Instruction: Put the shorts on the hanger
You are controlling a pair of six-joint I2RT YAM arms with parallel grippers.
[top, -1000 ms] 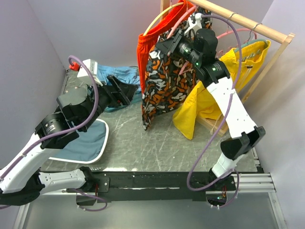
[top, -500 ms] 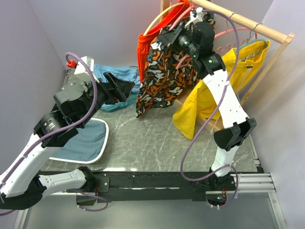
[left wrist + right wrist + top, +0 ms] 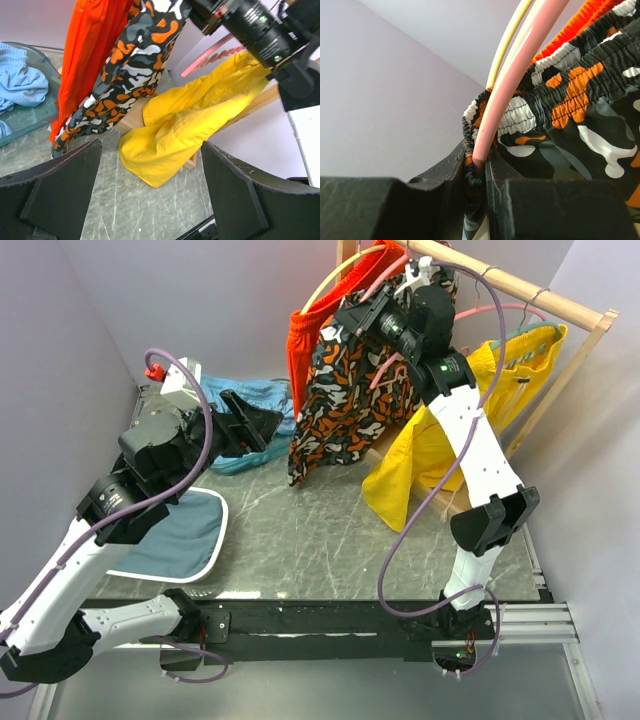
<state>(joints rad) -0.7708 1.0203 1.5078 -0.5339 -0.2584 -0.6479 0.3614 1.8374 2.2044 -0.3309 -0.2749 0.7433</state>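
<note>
Where the right gripper (image 3: 350,322) reaches up beside the wooden rail (image 3: 520,285), its jaws pinch the elastic waistband of the shorts (image 3: 345,405) together with one end of the pink hanger (image 3: 520,75). That hanger rises alongside a cream hanger (image 3: 512,35). The shorts hang down between orange shorts (image 3: 303,345) and yellow shorts (image 3: 415,465). The left gripper (image 3: 255,425) hovers low over the table (image 3: 320,530) with its fingers spread wide, holding nothing. It is near a blue garment (image 3: 255,395) and well apart from the shorts.
</note>
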